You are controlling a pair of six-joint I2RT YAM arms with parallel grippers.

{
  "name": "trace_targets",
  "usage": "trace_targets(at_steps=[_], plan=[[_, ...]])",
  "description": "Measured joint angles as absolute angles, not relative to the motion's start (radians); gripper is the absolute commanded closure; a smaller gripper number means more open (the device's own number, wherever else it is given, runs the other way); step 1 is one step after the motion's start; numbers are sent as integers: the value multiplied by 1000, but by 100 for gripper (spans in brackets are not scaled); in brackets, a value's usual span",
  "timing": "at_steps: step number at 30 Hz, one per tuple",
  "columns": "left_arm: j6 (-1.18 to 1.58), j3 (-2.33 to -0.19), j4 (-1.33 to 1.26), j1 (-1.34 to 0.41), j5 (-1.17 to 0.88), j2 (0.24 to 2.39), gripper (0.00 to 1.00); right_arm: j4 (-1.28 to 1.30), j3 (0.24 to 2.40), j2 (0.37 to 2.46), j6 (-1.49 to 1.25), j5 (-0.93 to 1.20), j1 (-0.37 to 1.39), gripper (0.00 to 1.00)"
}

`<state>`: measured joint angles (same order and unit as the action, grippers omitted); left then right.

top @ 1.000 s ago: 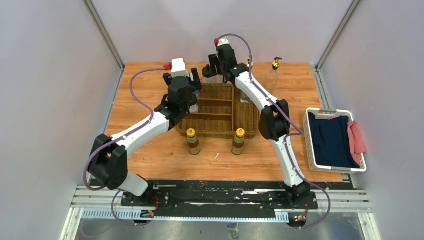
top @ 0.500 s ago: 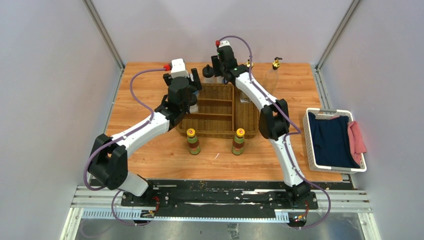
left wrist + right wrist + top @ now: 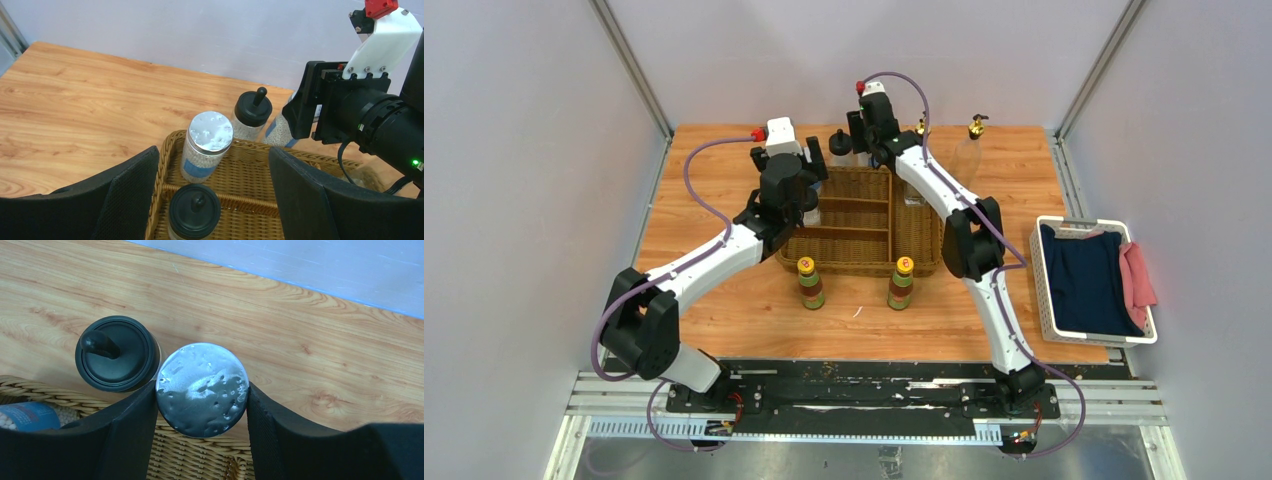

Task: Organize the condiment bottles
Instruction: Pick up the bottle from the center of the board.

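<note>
My right gripper is shut on a clear grey-lidded jar just behind the wicker basket's far rim, next to a black-capped bottle on the table. My left gripper hangs open over the basket's left side, above another grey-lidded jar and a black-capped bottle standing inside. In the top view, the right gripper is behind the basket and the left gripper is over it. Two yellow-capped bottles stand before the basket. Two gold-topped bottles stand at the back.
A white bin with dark blue and pink cloths sits at the table's right edge. The basket has wicker dividers. The back wall is close behind the right gripper.
The right gripper has closed on the grey-lidded jar, so the black-capped bottle behind the basket shows more. The left arm has not moved.
</note>
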<state>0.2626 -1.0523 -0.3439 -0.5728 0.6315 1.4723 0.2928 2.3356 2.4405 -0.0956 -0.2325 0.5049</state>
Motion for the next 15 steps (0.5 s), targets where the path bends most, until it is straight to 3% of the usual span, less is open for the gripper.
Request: trace_targets(at_steps=[15], plan=[[263, -1048, -345, -573, 632, 1472, 17, 275, 2293, 2414, -89, -234, 504, 88]])
